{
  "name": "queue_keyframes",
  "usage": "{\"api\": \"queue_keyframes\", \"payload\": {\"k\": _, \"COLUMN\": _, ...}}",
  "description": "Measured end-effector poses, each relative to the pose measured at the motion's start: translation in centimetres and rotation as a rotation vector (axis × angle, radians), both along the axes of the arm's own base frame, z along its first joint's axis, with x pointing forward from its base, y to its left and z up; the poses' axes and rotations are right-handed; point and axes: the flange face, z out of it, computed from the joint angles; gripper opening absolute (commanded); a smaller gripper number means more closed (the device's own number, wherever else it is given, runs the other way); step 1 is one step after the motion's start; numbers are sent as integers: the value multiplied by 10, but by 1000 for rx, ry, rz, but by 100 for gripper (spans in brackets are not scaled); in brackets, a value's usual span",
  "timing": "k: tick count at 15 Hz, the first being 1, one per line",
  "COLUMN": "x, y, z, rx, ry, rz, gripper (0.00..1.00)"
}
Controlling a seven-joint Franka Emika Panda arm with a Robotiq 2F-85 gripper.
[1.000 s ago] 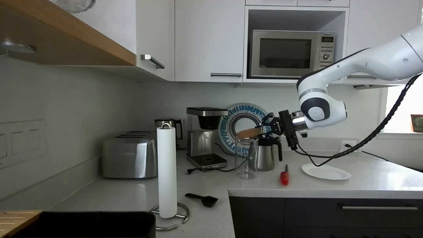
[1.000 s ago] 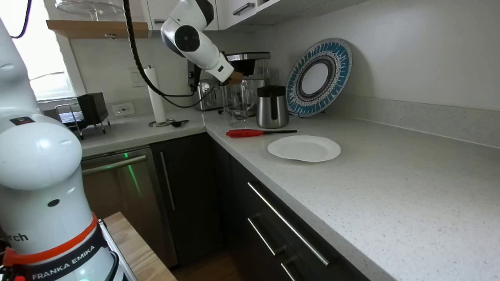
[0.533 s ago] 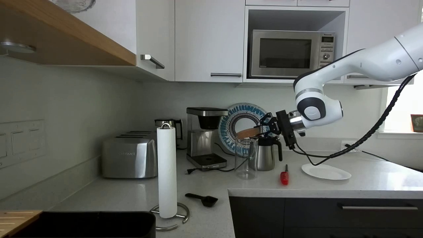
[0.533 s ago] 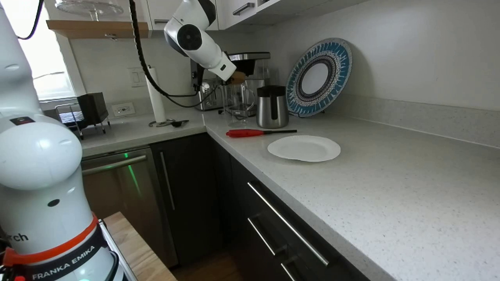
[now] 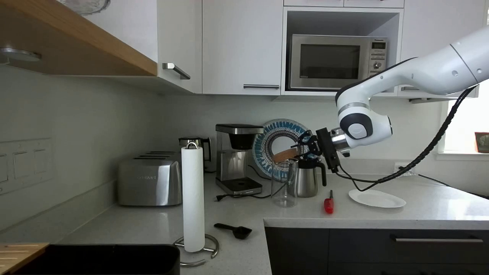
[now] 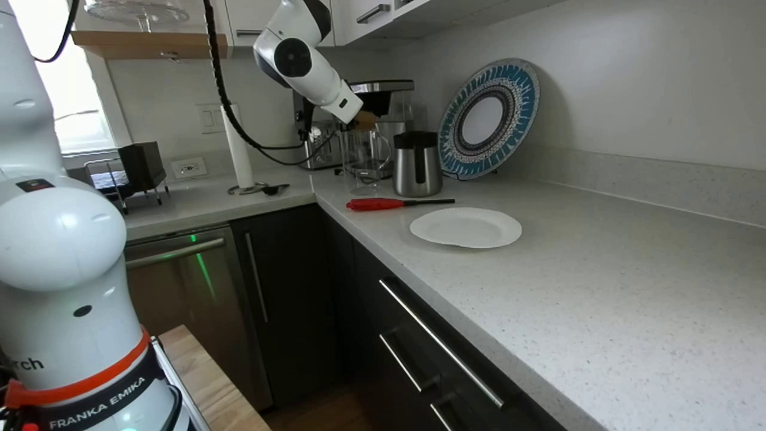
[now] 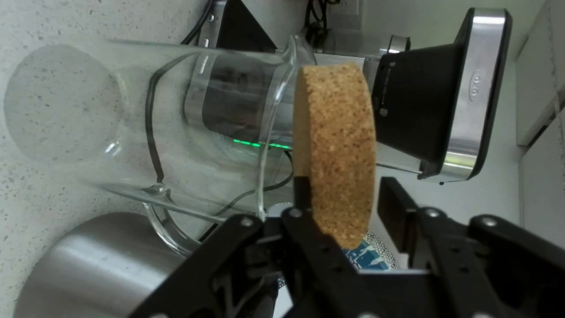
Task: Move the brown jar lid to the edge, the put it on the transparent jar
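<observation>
The brown jar lid (image 5: 284, 154), a thick cork disc, is tilted over the mouth of the transparent jar (image 5: 284, 191), its far end lower. The lid also shows in the wrist view (image 7: 340, 150), beside the rim of the jar (image 7: 176, 128); whether they touch is unclear. My gripper (image 7: 346, 190) is open around the lid's near end: one finger lies against its underside, and a gap separates the other finger from its top. In an exterior view my gripper (image 5: 297, 151) is right of the lid; elsewhere the arm hides it. The countertop edge (image 5: 366, 224) is in front.
A steel kettle (image 5: 306, 181) stands close beside the jar. A coffee maker (image 5: 235, 160) and a patterned round plate (image 6: 508, 131) are behind. A red lighter (image 5: 329, 204) and a white plate (image 5: 377, 198) lie toward the right. A paper towel roll (image 5: 193, 198) stands left.
In an exterior view the arm has shifted slightly left. The lid has moved a little left and tilts more steeply. The upper finger appears farther from the lid than before.
</observation>
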Motion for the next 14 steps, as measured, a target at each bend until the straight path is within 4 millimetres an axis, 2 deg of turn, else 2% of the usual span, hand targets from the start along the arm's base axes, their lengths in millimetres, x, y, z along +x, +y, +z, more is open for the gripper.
{"api": "queue_keyframes", "payload": {"k": 2, "x": 1, "y": 1, "z": 2, "rx": -9, "ry": -3, "rz": 3, "gripper": 71}}
{"api": "queue_keyframes", "payload": {"k": 4, "x": 2, "y": 3, "z": 3, "rx": -18, "ry": -7, "rz": 9, "gripper": 66}}
{"api": "queue_keyframes", "payload": {"k": 5, "x": 2, "y": 4, "z": 4, "rx": -22, "ry": -10, "rz": 13, "gripper": 67}}
{"api": "queue_keyframes", "payload": {"k": 6, "x": 2, "y": 4, "z": 5, "rx": -25, "ry": -11, "rz": 15, "gripper": 61}}
{"api": "queue_keyframes", "payload": {"k": 8, "x": 2, "y": 6, "z": 7, "rx": -27, "ry": -15, "rz": 20, "gripper": 67}}
{"api": "queue_keyframes", "payload": {"k": 9, "x": 3, "y": 7, "z": 8, "rx": -27, "ry": -18, "rz": 22, "gripper": 80}}
{"api": "queue_keyframes", "payload": {"k": 10, "x": 3, "y": 8, "z": 10, "rx": -28, "ry": -21, "rz": 26, "gripper": 87}}
{"api": "queue_keyframes", "payload": {"k": 11, "x": 3, "y": 9, "z": 12, "rx": -32, "ry": -24, "rz": 29, "gripper": 87}}
{"api": "queue_keyframes", "payload": {"k": 12, "x": 4, "y": 10, "z": 14, "rx": -35, "ry": -26, "rz": 32, "gripper": 96}}
{"api": "queue_keyframes", "payload": {"k": 14, "x": 4, "y": 11, "z": 17, "rx": -42, "ry": -26, "rz": 33, "gripper": 100}}
